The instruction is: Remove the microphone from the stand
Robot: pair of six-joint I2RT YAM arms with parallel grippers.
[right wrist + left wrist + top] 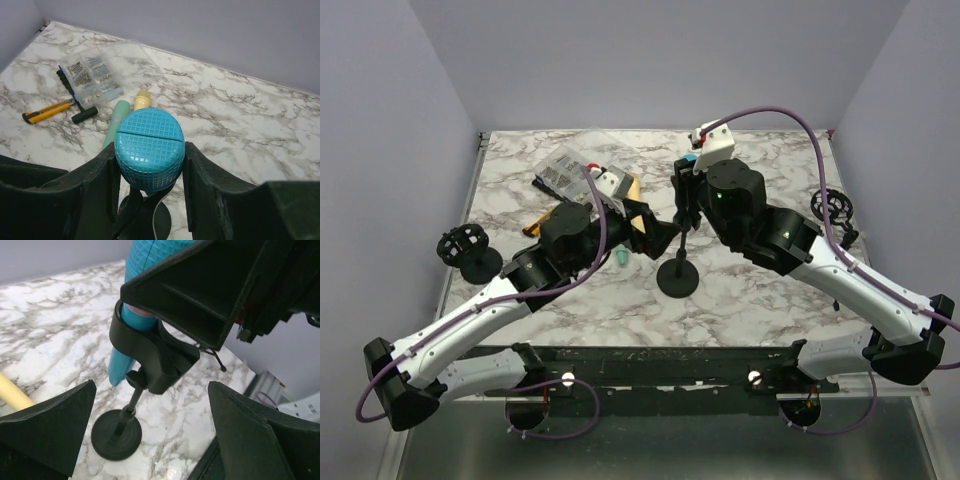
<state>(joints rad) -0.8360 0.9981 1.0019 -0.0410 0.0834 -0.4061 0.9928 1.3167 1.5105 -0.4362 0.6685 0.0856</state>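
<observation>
Two arms meet at the middle of the top view, right over the teal microphone [149,150], a plastic piece with a grid-moulded ball head. It sits tilted in the black C-shaped plastic clip [150,355] of a small black stand with a thin stem and round base [677,277], planted on the marble-patterned table [770,300].

The right gripper [150,162] has its fingers [107,170] pressed on both sides of the ball head, pinching it at its widest as far as the wrist view shows. The left gripper [151,390] is spread wide, one finger at each lower corner of its frame, bracketing the stem just below the clip and touching nothing.

How will it handle? My read is light, stiff and hollow, nothing fragile. The moulded grid should give the pads some bite, but a ball between flat fingers can roll, so a hold at the equator looks right. The clip wraps the handle snugly, so I expect a springy friction fit, best slid out along the handle's own line.

The catch is that the stand looks just as light, with a small base. Pull on the head alone and the whole thing may come up, so the spread fingers would do well to clamp the stem first.
</observation>
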